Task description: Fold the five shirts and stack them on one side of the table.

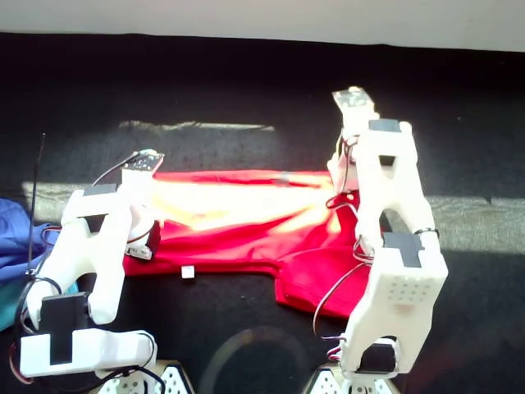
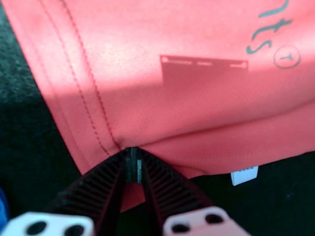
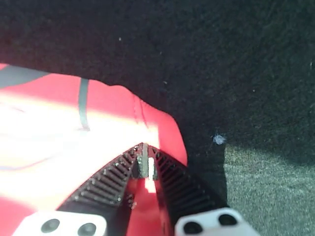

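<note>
A red shirt [image 1: 246,226] lies spread across the middle of the dark table, partly folded lengthwise, with a sleeve [image 1: 316,283] hanging toward the front. My left gripper [image 2: 133,160] is shut on the shirt's hemmed edge [image 2: 74,98] at its left end; a white tag [image 2: 244,174] sticks out nearby. My right gripper [image 3: 144,160] is shut on the red shirt [image 3: 74,147] at its right end, near a grey printed strip [image 3: 83,110]. In the high view the left arm [image 1: 90,246] and right arm [image 1: 385,213] stand at the shirt's two ends.
A blue garment [image 1: 15,234] with a teal one beneath it lies at the table's left edge. The black tablecloth [image 1: 246,90] stretches bare behind the shirt, and a sunlit band [image 1: 476,217] crosses the table at the right.
</note>
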Available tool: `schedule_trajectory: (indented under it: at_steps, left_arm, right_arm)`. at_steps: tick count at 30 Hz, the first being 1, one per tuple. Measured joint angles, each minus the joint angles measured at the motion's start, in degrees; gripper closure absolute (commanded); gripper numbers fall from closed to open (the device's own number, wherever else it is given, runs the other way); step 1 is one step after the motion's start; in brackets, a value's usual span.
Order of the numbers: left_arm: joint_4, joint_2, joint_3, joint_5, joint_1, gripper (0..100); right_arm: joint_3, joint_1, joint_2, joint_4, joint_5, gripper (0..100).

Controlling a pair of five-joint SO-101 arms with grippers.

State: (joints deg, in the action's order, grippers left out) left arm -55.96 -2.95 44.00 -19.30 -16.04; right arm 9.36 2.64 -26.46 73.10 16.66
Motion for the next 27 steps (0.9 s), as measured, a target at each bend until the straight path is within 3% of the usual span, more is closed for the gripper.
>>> schedule_trajectory:
  at_steps: [11, 18, 23, 27]
  left_arm:
    - [0.0, 0.0, 0.0, 0.0, 0.0, 99]
    - [0.0, 0.0, 0.0, 0.0, 0.0, 99]
    - [0.0, 0.0, 0.0, 0.0, 0.0, 99]
    - [0.0, 0.0, 0.0, 0.0, 0.0, 99]
  right_arm:
    - [-1.58, 7.82, 22.24, 14.15, 2.11, 99.1]
    - [-26.37, 14.77, 37.63, 15.91, 11.16, 99.1]
    - [-44.13, 15.3, 51.08, 13.36, 13.1, 99.1]
    - [-56.53, 15.38, 60.4, 8.26, 19.08, 98.4]
